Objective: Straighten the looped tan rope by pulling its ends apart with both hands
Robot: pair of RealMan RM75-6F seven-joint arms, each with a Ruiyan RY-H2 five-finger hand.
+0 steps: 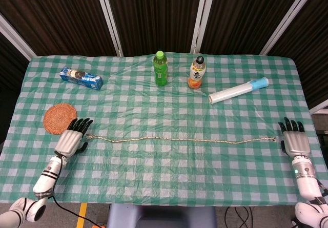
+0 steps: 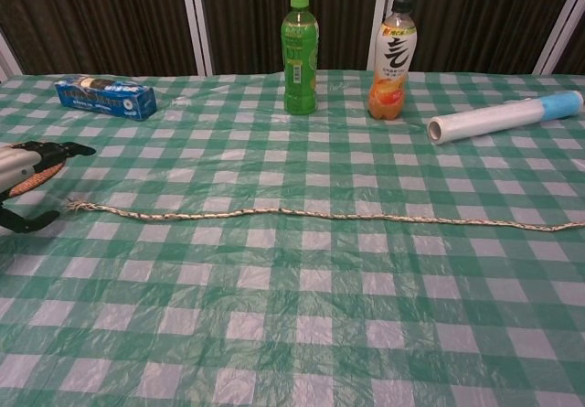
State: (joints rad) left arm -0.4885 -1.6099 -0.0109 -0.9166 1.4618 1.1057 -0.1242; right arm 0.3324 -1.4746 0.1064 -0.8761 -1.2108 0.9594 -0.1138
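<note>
The tan rope (image 1: 179,140) (image 2: 311,212) lies nearly straight across the checked table, its frayed left end near the left side and its right end near the right edge. My left hand (image 1: 69,140) (image 2: 23,171) is moving low over the table just left of the frayed end, fingers spread, holding nothing. A small gap shows between it and the rope in the chest view. Beyond the rope's right end sits my right hand (image 1: 294,140), fingers apart, also apart from the rope. The chest view does not show the right hand.
A woven coaster (image 1: 59,118) lies beside the left hand. At the back stand a green bottle (image 1: 161,68), an orange drink bottle (image 1: 197,73), a blue box (image 1: 81,78) and a plastic-wrap roll (image 1: 238,90).
</note>
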